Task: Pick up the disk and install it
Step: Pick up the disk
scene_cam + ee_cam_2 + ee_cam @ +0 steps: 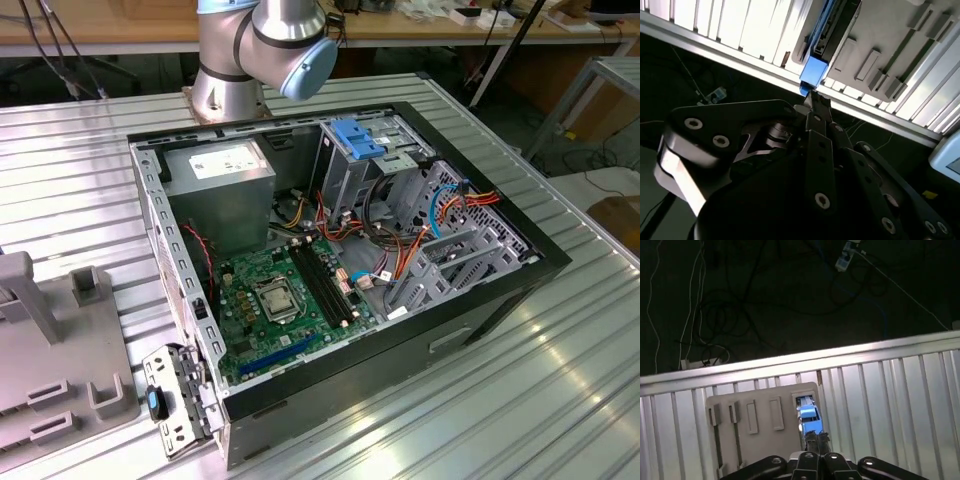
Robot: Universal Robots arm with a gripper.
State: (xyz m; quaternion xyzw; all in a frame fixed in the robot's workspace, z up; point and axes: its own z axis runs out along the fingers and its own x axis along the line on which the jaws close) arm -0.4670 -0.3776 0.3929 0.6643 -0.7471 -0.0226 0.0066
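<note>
Blue plastic frames the disk (809, 419). In both wrist views its bright blue carrier end (814, 70) faces the camera, and a dark grey flat body runs away behind it. The disk stands on its edge in a slot of a pale grey holder (760, 405). The holder also has several other narrow slots and raised ribs (875, 45). It lies on the ribbed metal counter (890, 390), near the counter's edge.

The black pincer (815, 102) has its two fingers drawn together on the blue end of the carrier, so it grips the disk there. In the first wrist view the pincer (816, 437) sits just beside the blue part, in line with the slot.

In the exterior view a black computer case (480, 310) lies open on the counter (500, 400). Inside it are:
- a green board (265, 300) with long black sockets;
- a grey power box (220, 180) with a white label;
- a wide blue latch (358, 138) on top of the metal drive cage;
- many orange, red and blue cables between the cage and the board.

The arm's base (265, 40) rises behind the case. More grey holder parts (60, 340) rest at the exterior view's left.
</note>
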